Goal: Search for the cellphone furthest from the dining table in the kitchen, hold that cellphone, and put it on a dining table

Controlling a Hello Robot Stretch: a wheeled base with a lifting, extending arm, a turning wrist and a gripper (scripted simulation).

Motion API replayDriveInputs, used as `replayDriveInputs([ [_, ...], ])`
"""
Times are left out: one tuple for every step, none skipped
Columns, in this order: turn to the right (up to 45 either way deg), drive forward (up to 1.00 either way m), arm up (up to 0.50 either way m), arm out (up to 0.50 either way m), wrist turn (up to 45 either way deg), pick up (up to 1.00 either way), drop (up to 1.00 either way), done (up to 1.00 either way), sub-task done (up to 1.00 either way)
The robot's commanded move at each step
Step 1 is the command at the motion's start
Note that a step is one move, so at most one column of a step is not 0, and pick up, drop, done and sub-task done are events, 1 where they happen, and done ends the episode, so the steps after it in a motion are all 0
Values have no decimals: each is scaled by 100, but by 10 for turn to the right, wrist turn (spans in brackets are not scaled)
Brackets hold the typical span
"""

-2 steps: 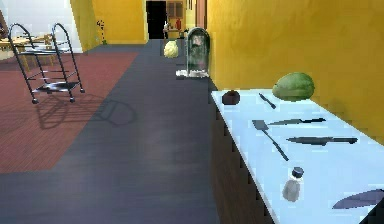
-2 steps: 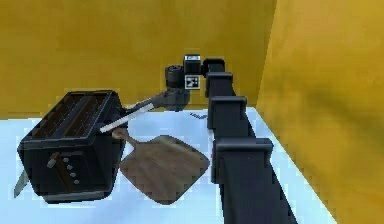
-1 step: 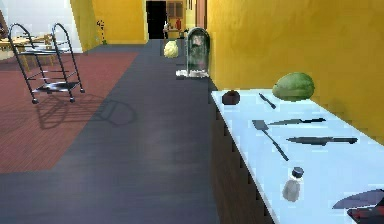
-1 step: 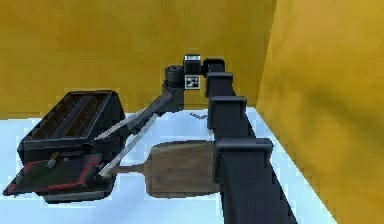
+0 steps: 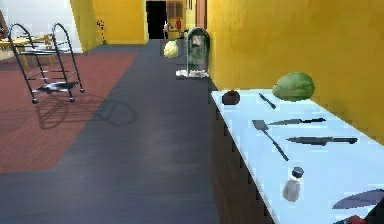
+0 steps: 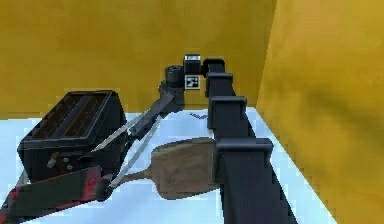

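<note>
**A:** Arm side view first. The arm (image 6: 236, 130) reaches out over the pale table (image 6: 160, 208), and the end effector (image 6: 115, 142) angles down toward a black toaster (image 6: 68, 125).

**B:** Has it got anything in its grasp?

**A:** Can't call it. The toaster and the tabletop sit right behind those thin fingers, so I cannot tell whether it holds anything. A wooden spatula (image 6: 185, 165) lies flat on the table just beside the arm. There's a red-and-black thing (image 6: 60, 192) at the bottom left that I can't name.

**B:** And looking ahead?

**A:** In the forward view, the table runs along the yellow wall (image 5: 300, 40) on the right. A green round thing (image 5: 293, 86) sits against that wall, with a dark red fruit (image 5: 231, 97) near the table's far corner. Then there's a long knife (image 5: 322, 140), a shorter knife (image 5: 297, 121), a metal turner (image 5: 268, 135) and a small shaker (image 5: 292, 186) nearer the camera.

**B:** Where's the cellphone?

**A:** I can't tell which of these small shapes, if any, is the cellphone.

**B:** The rest of the room?

**A:** Dark floor (image 5: 130, 160). On the left, a black wire-frame cart (image 5: 55, 65) stands on a red rug (image 5: 60, 115). There's a dark doorway (image 5: 158, 18) at the far end.
</note>
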Motion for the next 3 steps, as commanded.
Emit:
replayDriveInputs([
  [0,0,0,-30,0,0,0,0,0],
  [-450,0,0,0,0,0,0,0,0],
  [-150,0,0,0,0,0,0,0,0],
])
